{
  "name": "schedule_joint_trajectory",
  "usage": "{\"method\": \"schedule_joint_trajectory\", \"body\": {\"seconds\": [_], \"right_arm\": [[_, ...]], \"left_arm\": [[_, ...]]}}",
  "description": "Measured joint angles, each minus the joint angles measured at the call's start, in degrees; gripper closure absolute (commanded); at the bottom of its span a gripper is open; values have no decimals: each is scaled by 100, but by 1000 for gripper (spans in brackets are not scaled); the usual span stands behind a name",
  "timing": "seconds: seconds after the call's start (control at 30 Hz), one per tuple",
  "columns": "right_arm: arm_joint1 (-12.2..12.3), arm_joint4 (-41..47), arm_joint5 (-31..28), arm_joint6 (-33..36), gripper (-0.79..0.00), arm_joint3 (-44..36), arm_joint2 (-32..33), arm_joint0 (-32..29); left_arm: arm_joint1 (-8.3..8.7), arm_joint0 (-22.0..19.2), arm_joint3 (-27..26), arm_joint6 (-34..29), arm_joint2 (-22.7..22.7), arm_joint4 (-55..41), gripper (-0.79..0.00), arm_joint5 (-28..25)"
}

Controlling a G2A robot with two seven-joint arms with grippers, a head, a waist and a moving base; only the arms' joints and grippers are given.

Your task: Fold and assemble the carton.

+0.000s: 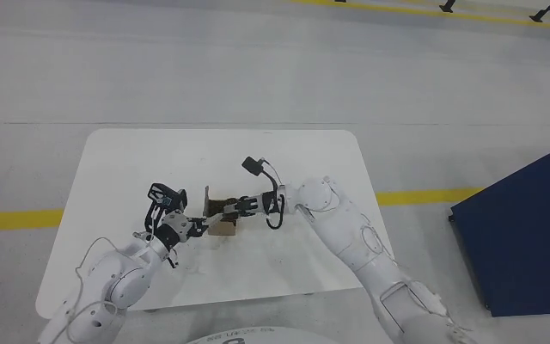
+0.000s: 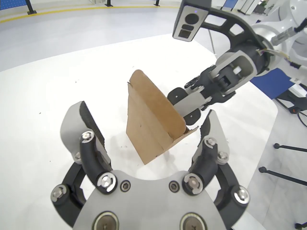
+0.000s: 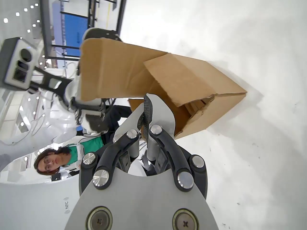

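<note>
A small brown carton (image 1: 223, 227) stands near the middle of the white table (image 1: 129, 163), partly folded, with one rounded flap (image 2: 153, 96) raised. My left gripper (image 2: 146, 111) is open just in front of the carton (image 2: 148, 130), one finger on each side of its near corner, touching nothing. From the opposite side, my right gripper (image 3: 146, 96) is shut on nothing, its fingertips at the carton's opening beside the raised flap (image 3: 112, 72). In the top view the left gripper (image 1: 204, 226) and the right gripper (image 1: 235, 207) flank the carton.
Bare table surface surrounds the carton on all sides, with the table's edges well away. A dark blue panel (image 1: 516, 241) stands on the floor off the table's right side. A yellow line (image 1: 430, 196) runs across the floor.
</note>
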Motion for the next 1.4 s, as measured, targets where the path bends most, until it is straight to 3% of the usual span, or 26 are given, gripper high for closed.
{"method": "schedule_joint_trajectory", "body": {"seconds": [0.13, 0.2, 0.3, 0.47, 0.83, 1.13, 1.4], "right_arm": [[114, 311, -626, 544, 0, -122, 265, -254], [146, 280, -636, 849, 0, -157, 253, -254], [145, 101, -418, 1019, 0, -222, 83, -173], [34, -25, 270, 676, 0, 8, -333, 224], [-135, -119, 1452, 458, 0, 682, -874, 900], [-57, 471, 466, 503, 0, 697, -552, 715], [-123, 796, 654, 417, 0, 991, -665, 943]], "left_arm": [[20, 31, 65, 135, -95, -156, -785, -237], [20, 18, 124, 262, -123, -272, -785, -335], [20, -1, 220, 469, -186, -462, -785, -483], [39, 0, 325, 572, -282, -543, -785, -634], [19, -150, 647, 676, -238, -593, -785, -598], [-3, -207, 870, 794, -156, -593, -785, -567], [-44, -345, 1009, 799, 38, -530, -785, -541]]}}
